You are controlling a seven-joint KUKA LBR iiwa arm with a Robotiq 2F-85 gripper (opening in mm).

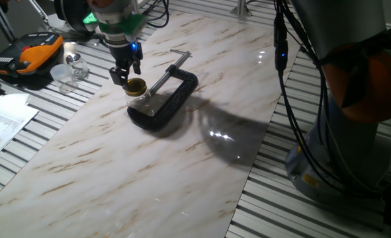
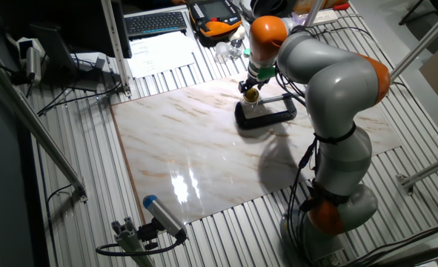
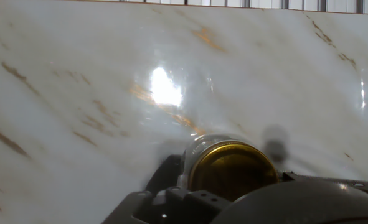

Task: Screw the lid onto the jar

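A small clear glass jar [image 1: 141, 100] stands upright inside the black C-clamp [image 1: 172, 99] on the marble board. Its mouth is covered by the gold lid [image 1: 136, 85]. My gripper [image 1: 126, 73] hangs just above the lid, a little to its left. The black fingers are apart and hold nothing. From the other fixed view, the gripper [image 2: 250, 89] is right over the lid [image 2: 253, 95] and the clamp [image 2: 267, 115]. The hand view shows the lid [image 3: 233, 169] from above, low in the frame on the glass jar [image 3: 199, 151]. Dark gripper fingers appear in that view.
An orange-black case [image 1: 26, 56] and clear plastic containers [image 1: 69, 69] lie at the board's far left corner. Papers [image 1: 3, 122] lie on the slatted table. The clamp's screw handle [image 1: 180, 55] sticks out behind it. A blue-tipped camera is mounted on a post off the board's near edge.
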